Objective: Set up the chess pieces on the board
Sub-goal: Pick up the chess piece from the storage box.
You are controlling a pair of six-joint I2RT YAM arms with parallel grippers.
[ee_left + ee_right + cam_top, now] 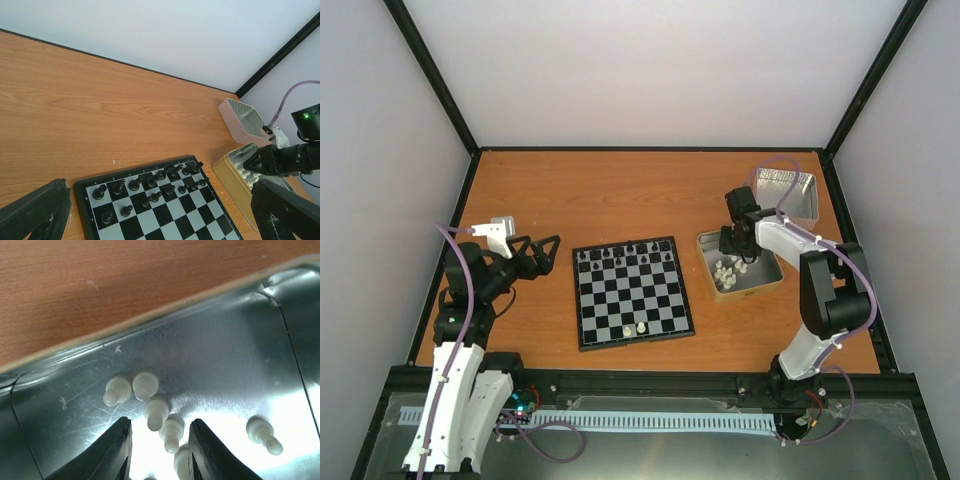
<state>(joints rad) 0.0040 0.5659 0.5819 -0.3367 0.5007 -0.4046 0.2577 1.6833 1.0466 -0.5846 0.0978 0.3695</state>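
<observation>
The board [632, 291] lies mid-table with black figures along its far rows and two cream-white chess pieces [634, 328] near its front edge. It also shows in the left wrist view [150, 200]. Several more cream-white pieces [730, 270] are in a silver tin [767, 282] to the right of the board. My right gripper [734, 248] is down inside that tin, open, its jaws on either side of a standing cream piece [171, 433], with others [131, 389] just beyond. My left gripper [542, 252] is open and empty, left of the board.
A second silver tin [788, 192] stands at the back right, also seen in the left wrist view [243, 120]. Black frame posts and white walls enclose the wooden table [620, 195].
</observation>
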